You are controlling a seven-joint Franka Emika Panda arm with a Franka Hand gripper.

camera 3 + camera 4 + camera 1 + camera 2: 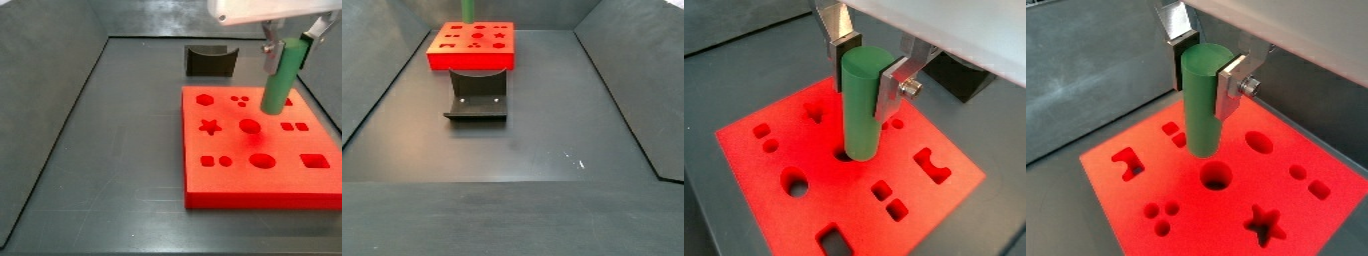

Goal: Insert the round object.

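Observation:
My gripper [865, 80] is shut on the round object, a long green peg [862, 110], and holds it upright near its upper end. It shows the same way in the other wrist view, gripper [1207, 80] and peg [1200, 115]. The peg hangs over the red board [764, 125], lower end just above the surface. The round hole [1216, 178] lies open beside the peg's lower end, and only its edge shows past the peg in a wrist view [842, 155]. In a side view the gripper [291, 48] holds the peg [279, 80] above the board [254, 185], near the round hole [250, 126].
The board has several other cut-outs, such as a star [210, 127] and a square [314, 159]. The dark fixture [210, 60] stands behind the board and shows in front of it in a side view [476, 100]. Grey walls ring the floor [543, 170].

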